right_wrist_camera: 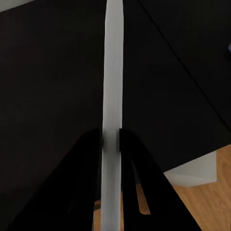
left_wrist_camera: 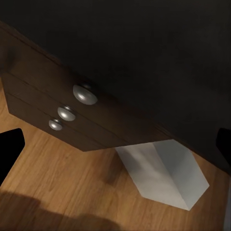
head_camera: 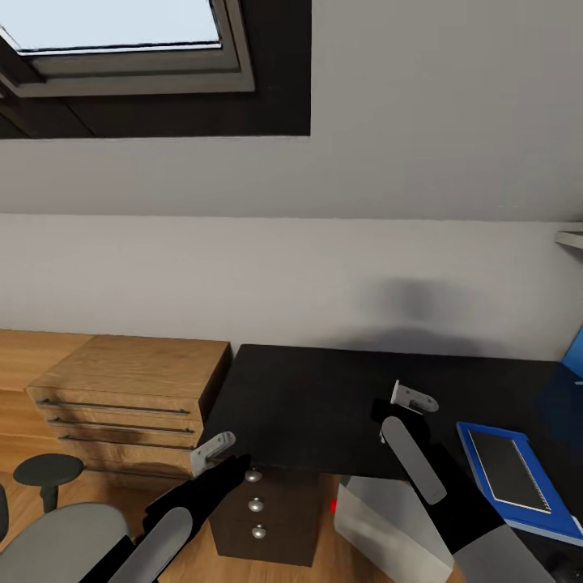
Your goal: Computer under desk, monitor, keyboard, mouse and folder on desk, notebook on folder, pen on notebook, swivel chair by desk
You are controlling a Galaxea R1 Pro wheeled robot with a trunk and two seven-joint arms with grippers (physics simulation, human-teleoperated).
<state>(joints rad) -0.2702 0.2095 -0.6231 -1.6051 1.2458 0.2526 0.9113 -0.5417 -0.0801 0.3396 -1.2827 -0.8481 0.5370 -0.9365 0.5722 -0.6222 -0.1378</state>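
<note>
The desk point(head_camera: 308, 397) has a glossy black top and black drawers with round silver knobs point(left_wrist_camera: 85, 95). The pale computer point(head_camera: 389, 530) stands on the floor under it and also appears in the left wrist view point(left_wrist_camera: 166, 173). On the desk's right end, the blue folder point(head_camera: 486, 478) lies flat with the dark notebook point(head_camera: 510, 470) on top of it. My right gripper point(head_camera: 413, 398) hovers over the desktop, left of the folder, shut on the thin white pen point(right_wrist_camera: 113, 96). My left gripper point(head_camera: 214, 449) hangs open by the desk's front-left corner, above the drawers. The grey swivel chair point(head_camera: 57, 534) is at the lower left.
A light wooden drawer unit point(head_camera: 129, 397) stands against the desk's left side. A blue panel point(head_camera: 576, 352) and a shelf edge point(head_camera: 571, 237) sit at the far right. The wall runs behind the desk, and the floor point(left_wrist_camera: 72, 192) is wood.
</note>
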